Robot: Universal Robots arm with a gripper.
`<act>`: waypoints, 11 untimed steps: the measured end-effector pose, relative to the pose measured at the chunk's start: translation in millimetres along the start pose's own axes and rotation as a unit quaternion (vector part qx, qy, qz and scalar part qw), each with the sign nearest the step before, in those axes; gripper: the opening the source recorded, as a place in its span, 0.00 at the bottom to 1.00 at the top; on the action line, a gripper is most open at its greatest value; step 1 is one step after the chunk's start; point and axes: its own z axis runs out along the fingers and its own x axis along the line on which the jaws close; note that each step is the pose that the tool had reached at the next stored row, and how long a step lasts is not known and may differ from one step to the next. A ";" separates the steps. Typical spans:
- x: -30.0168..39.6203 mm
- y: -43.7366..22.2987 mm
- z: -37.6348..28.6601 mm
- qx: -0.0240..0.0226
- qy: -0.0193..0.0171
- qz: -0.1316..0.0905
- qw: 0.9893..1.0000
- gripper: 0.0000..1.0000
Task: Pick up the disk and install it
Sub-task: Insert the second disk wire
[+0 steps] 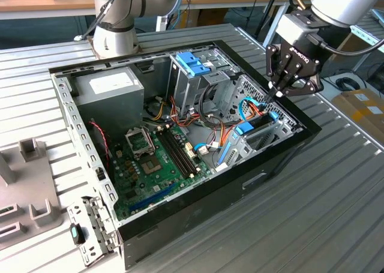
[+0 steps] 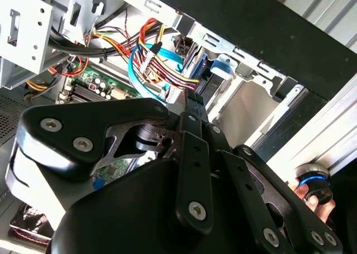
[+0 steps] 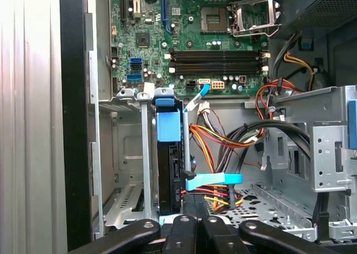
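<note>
The disk (image 1: 254, 129) stands on edge in the drive bay at the corner of the open computer case (image 1: 198, 216) on the exterior view's right. A blue carrier frame edges it, and blue and coloured cables run to its end. In the first wrist view the disk (image 3: 168, 170) is a dark slab under a blue tab, between grey bay rails. My gripper (image 1: 279, 95) hovers just above and behind the bay, its black fingers shut together with nothing between them. In the second wrist view the fingertips (image 2: 187, 102) point down at the disk (image 2: 202, 71).
The case lies open on a ribbed metal table (image 1: 336, 213). Inside are a green motherboard (image 1: 157, 159), a grey power supply box (image 1: 109, 88), and a metal cage with a blue handle (image 1: 193, 63). Grey fixtures (image 1: 30, 201) stand at the exterior view's left.
</note>
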 end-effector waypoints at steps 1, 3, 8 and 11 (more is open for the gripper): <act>0.0 0.0 0.0 0.000 0.000 0.000 1.000 0.11; 0.0 0.1 0.0 0.000 0.000 0.000 1.000 0.24; 0.0 0.4 0.1 0.000 0.000 0.000 1.000 0.42; 0.2 3.1 3.9 0.000 0.000 0.000 1.000 0.42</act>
